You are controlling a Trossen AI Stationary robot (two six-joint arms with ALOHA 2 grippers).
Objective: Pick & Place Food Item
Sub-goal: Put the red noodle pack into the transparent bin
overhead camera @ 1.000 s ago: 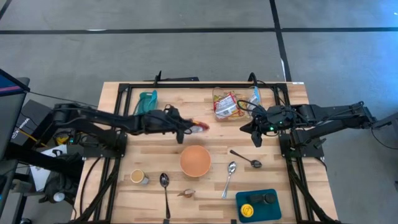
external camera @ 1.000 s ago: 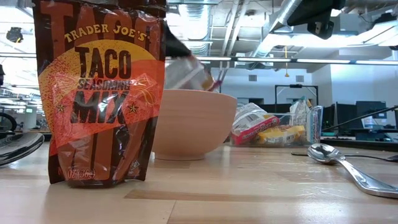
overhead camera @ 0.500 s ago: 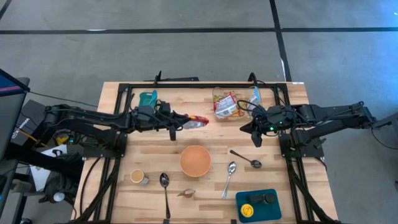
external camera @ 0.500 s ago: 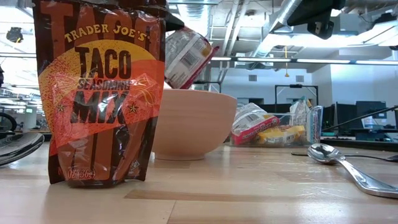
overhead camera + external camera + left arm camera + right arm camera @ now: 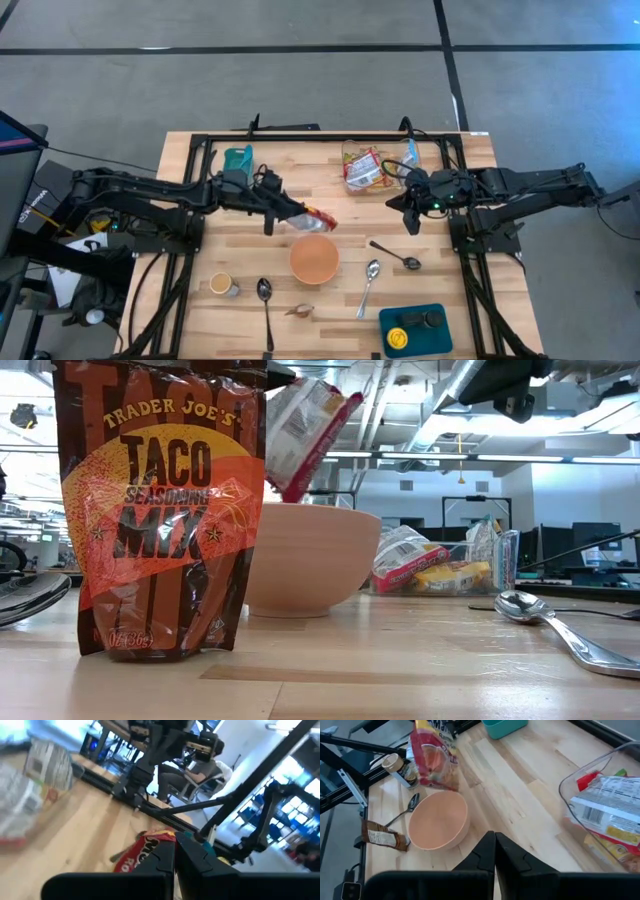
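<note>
Red snack packet (image 5: 314, 219) — pinched in left gripper (image 5: 292, 211), above bowl (image 5: 314, 259)

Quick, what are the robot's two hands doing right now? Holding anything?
Left gripper: shut on the red snack packet, above the bowl.
Right gripper: shut, holding nothing, waiting near the clear container.

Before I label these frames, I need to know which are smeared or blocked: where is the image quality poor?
Left wrist view: motion-smeared, the clear food container a blur. Low view: sharp, but the taco seasoning mix packet blocks its left side. High view: even light, red snack packet tiny. Right wrist view: bowl clear.
</note>
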